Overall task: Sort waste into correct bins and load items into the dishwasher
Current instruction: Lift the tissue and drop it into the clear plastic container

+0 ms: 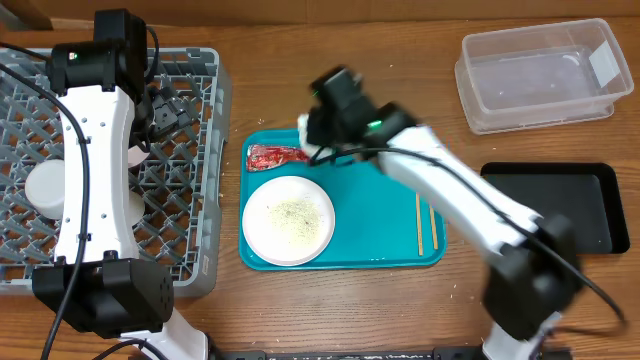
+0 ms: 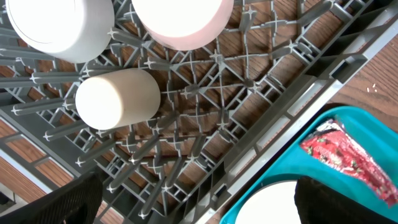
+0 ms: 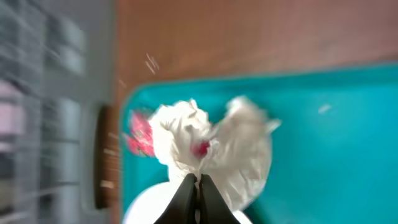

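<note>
My right gripper (image 3: 198, 182) is shut on a crumpled white tissue (image 3: 217, 146) just above the teal tray's far left corner; overhead, the right gripper (image 1: 312, 142) hangs beside the red foil wrapper (image 1: 273, 157). A white plate (image 1: 288, 220) sprinkled with crumbs lies on the tray's left half, and two chopsticks (image 1: 419, 222) lie on its right half. My left gripper (image 2: 199, 214) stands wide open with nothing between its fingers, over the grey dish rack (image 1: 205, 200) near its right wall. In the rack lie a white cup (image 2: 118, 99), a pale bowl (image 2: 59, 28) and a cream cup (image 2: 183, 22).
The clear plastic tub (image 1: 540, 75) stands at the back right. The black tray (image 1: 570, 205) lies to the right of the teal tray (image 1: 380, 215). Bare wooden table runs between them. My left arm stretches over the rack from the front edge.
</note>
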Robot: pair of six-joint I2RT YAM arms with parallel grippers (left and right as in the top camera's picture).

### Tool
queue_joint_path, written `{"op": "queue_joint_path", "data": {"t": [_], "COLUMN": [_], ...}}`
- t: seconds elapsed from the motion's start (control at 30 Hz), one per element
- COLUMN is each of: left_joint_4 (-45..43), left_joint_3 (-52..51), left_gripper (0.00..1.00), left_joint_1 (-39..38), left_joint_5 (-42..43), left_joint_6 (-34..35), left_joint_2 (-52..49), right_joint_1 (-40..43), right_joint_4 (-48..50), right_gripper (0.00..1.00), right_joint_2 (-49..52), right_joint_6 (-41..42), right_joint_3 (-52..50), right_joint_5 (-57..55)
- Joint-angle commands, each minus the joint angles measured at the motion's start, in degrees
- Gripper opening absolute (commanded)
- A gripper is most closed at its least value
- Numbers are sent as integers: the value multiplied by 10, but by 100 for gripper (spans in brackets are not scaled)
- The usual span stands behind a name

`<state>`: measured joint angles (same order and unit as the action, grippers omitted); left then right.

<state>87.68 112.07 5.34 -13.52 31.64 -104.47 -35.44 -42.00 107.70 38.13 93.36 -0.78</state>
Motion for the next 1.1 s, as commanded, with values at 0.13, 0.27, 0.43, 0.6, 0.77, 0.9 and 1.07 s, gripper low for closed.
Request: {"op": "queue_joint_path", "data": {"t": [0.13,0.27,0.43,0.6,0.77,0.9,1.07], "left_joint_4": [-1,-1,-1,-1,-1,-1,-1], "left_joint_3": [1,1,1,1,1,1,1], "left_gripper": [100,100,100,100,100,100,100], "left_joint_1": [4,4,4,4,4,4,4], "left_joint_5": [0,0,0,0,0,0,0], "left_joint_6": [14,14,14,14,14,14,14], "left_joint_2": [16,16,16,16,16,16,16], "right_joint_1": [143,243,360,409,416,416,413], "right_joint_4": [-11,3,63,111,154,116,68], "right_gripper": [4,4,4,4,91,100,100], "right_joint_2": [-96,-96,-96,-86,-53,-44,-44], "right_joint_6": [-4,-4,-4,-4,-4,-4,-5], "right_joint_3": [21,20,19,18,18,18,18], "right_joint_5": [-9,-11,-11,-11,-13,15,243]}}
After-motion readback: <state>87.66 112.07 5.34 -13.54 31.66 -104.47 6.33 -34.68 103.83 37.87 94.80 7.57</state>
